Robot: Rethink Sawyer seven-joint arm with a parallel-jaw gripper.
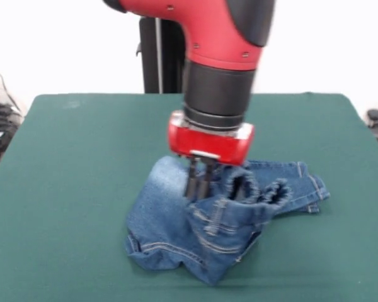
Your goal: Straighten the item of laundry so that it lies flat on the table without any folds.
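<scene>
A small pair of blue denim jeans (pixel 220 223) lay crumpled near the middle of a wide dark green felt worktop (pixel 63 189), bunched into 1 heap. The red and black arm's gripper (pixel 198 182) stood upright, its 2 dark fingers drawn close together and pressed into a fold of denim, seemingly pinching it. The soft, limp cloth would probably drape when lifted; the waistband or a hem looked the best hold. Its long axis ran roughly left to right.

Red glossy arm shell (pixel 208 28) with small dark screw heads, dark grey panel on one side. Below it a black cylindrical wrist (pixel 217 94), ribbed at its base. Gripper (pixel 199 179): red rounded block body, silver plate underneath, dark fingers
</scene>
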